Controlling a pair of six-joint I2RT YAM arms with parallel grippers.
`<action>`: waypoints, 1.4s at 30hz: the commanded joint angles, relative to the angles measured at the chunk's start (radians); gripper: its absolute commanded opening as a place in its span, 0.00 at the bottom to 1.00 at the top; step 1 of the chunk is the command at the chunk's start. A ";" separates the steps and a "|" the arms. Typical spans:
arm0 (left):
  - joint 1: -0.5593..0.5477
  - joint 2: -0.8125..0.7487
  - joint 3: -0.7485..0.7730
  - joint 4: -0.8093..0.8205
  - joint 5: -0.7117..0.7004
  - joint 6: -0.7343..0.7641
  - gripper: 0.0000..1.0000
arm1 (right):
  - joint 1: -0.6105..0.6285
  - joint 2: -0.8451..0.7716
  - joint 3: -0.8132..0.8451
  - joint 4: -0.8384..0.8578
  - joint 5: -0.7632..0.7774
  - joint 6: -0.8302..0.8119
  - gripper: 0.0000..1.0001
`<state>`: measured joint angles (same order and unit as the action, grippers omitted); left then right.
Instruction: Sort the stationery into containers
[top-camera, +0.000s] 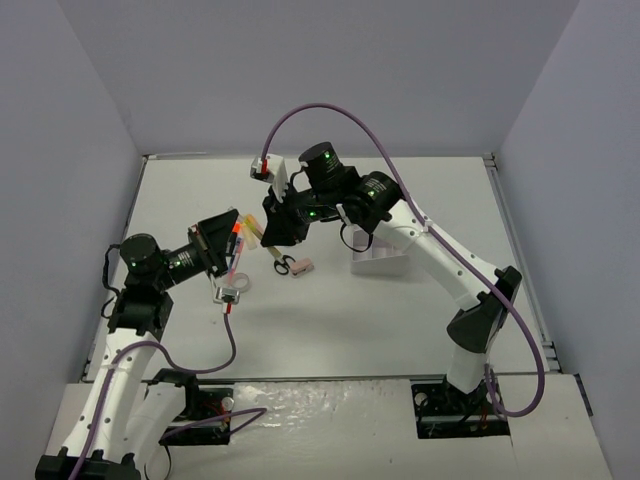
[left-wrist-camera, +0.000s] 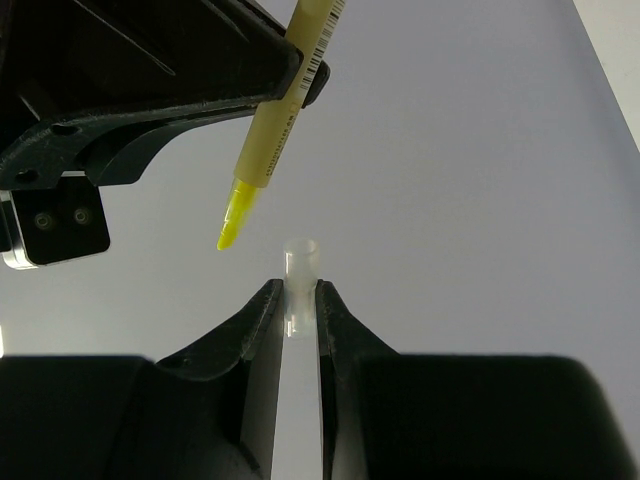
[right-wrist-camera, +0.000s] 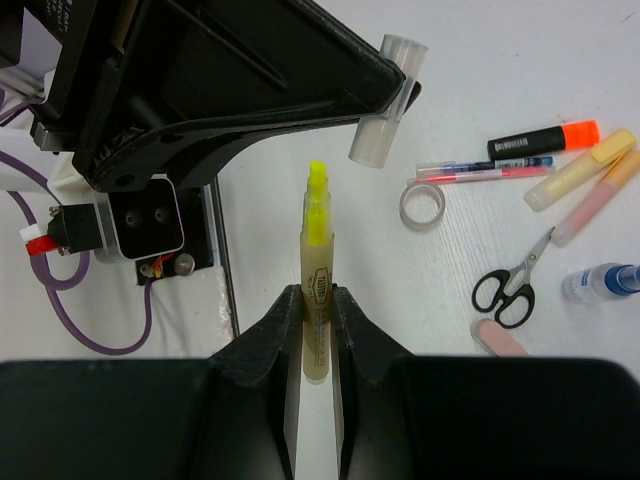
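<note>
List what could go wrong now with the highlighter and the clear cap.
The left gripper pinches the clear cap only around its middle, so a sideways push may tilt it or pop it out. The yellow highlighter in the right gripper is bare-tipped, tilted and off to one side of the cap. A missed approach could smear ink on the gripper or knock the cap loose.

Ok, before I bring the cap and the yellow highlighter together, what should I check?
1. Right end effector shut on yellow highlighter: ok.
2. Left end effector shut on clear cap: ok.
3. Highlighter tip in line with cap: not ok, it sits off to one side.
4. Tip and cap apart: ok.
5. Room in organiser tray: cannot tell, mostly hidden in the top view.
</note>
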<state>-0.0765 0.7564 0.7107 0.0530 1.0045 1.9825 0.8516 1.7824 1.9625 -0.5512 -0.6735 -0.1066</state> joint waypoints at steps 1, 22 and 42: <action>0.001 0.001 0.075 0.027 0.033 0.388 0.00 | -0.003 -0.018 0.013 0.028 -0.011 -0.008 0.00; 0.001 0.035 0.064 0.138 -0.038 0.369 0.00 | -0.020 0.058 0.076 0.031 0.023 -0.002 0.00; 0.001 0.018 0.061 0.068 -0.010 0.409 0.00 | -0.020 0.066 0.090 0.033 0.017 0.002 0.00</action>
<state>-0.0765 0.7898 0.7162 0.1003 0.9459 1.9827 0.8368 1.8626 2.0011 -0.5529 -0.6430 -0.1059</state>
